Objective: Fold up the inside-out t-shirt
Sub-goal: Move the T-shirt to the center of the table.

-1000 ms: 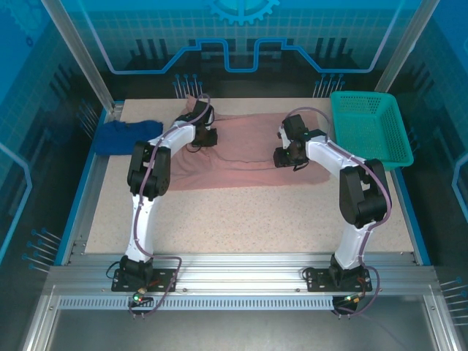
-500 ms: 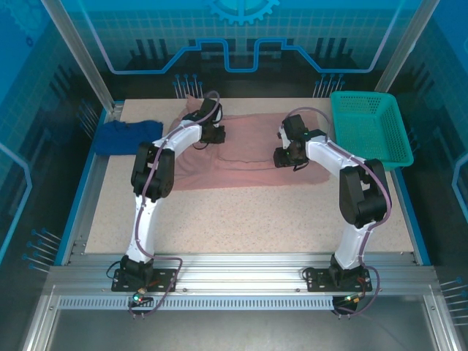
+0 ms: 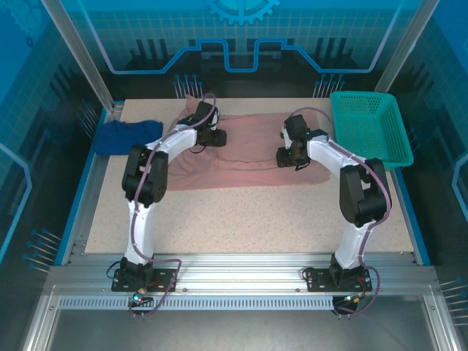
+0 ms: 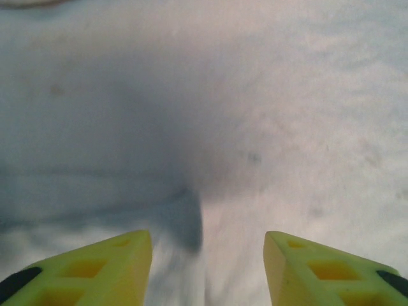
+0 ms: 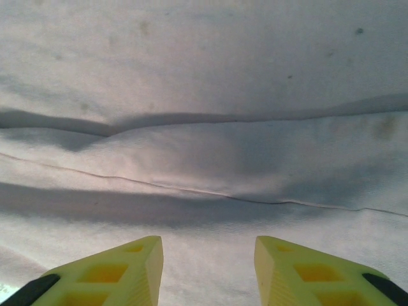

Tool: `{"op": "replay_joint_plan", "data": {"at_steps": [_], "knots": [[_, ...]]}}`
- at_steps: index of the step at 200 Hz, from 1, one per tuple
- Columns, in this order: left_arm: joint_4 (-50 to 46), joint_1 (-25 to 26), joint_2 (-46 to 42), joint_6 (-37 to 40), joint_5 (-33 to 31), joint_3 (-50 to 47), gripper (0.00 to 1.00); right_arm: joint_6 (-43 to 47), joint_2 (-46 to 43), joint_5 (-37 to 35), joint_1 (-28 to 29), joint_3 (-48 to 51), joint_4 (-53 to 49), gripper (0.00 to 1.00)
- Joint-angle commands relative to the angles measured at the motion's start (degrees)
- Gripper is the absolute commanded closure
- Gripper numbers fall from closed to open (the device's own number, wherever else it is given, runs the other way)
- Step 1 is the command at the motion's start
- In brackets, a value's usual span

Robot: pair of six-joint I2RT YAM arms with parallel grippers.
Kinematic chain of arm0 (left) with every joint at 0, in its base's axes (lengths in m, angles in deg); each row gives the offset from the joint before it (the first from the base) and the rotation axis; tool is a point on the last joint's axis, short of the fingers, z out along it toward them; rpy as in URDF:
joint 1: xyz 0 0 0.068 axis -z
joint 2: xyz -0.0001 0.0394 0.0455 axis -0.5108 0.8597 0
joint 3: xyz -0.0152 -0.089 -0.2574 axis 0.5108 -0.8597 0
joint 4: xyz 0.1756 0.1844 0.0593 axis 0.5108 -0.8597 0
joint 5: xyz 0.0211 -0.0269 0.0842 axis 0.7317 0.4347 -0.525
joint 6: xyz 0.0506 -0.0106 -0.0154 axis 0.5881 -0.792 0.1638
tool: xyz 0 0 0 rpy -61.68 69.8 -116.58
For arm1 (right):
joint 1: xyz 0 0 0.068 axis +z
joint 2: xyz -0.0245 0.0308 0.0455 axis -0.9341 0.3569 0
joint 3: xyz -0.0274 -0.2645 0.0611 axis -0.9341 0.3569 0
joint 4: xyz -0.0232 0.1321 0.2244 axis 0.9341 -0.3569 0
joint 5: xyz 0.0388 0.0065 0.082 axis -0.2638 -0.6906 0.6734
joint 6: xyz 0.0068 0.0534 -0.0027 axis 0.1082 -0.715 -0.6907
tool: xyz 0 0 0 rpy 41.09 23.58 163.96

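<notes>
The inside-out t-shirt (image 3: 248,157) is a dusty-pink cloth lying flat and roughly folded across the back middle of the table. My left gripper (image 3: 221,137) hovers over its upper left part. In the left wrist view its yellow fingers (image 4: 121,264) stand apart above the smooth t-shirt (image 4: 287,95), so the left gripper (image 4: 207,239) is open and holds nothing. My right gripper (image 3: 280,156) is low over the right part of the shirt. The right wrist view shows that gripper (image 5: 207,242) open, with the t-shirt (image 5: 204,64) lying in long creases and a seam line ahead of it.
A green mesh basket (image 3: 369,128) stands at the back right corner. A dark blue cloth (image 3: 128,135) lies bunched at the back left, beside the shirt. Bare speckled tabletop (image 3: 241,219) stretches between the shirt and the arm bases.
My left gripper has slid a little to the right over the shirt, opened and let go of the fabric. The right gripper has barely moved.
</notes>
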Motion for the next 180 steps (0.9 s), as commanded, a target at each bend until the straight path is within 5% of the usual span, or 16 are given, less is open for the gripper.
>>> {"op": "replay_joint_plan", "data": {"at_steps": [1, 28, 44, 70, 132, 180], "knots": [[3.77, -2.71, -10.99, -5.97, 0.39, -9.29, 0.45, -1.60, 0.35, 0.11, -3.45, 0.89, -0.66, 0.55], [6.22, -7.81, -18.90, -14.31, 5.96, -22.47, 0.41, -2.58, 2.09, -4.14, -5.68, 0.49, -2.79, 0.51], [8.45, -10.66, -22.83, -17.07, 9.43, -29.69, 0.40, -3.12, 1.65, -5.28, -7.42, 2.16, -3.39, 0.29], [8.84, -13.11, -26.11, -17.10, 9.04, -36.22, 0.36, -3.04, 1.63, -4.97, -9.02, 4.37, -3.31, 0.15], [6.00, -14.95, -26.52, -18.15, 8.99, -44.80, 0.35, -2.25, 7.45, -5.98, -8.96, 1.04, -14.03, 0.17], [4.54, -14.71, -32.75, -20.19, 7.59, -52.90, 0.35, -4.98, 2.00, -9.84, -8.36, 9.07, -17.97, 0.18]]}}
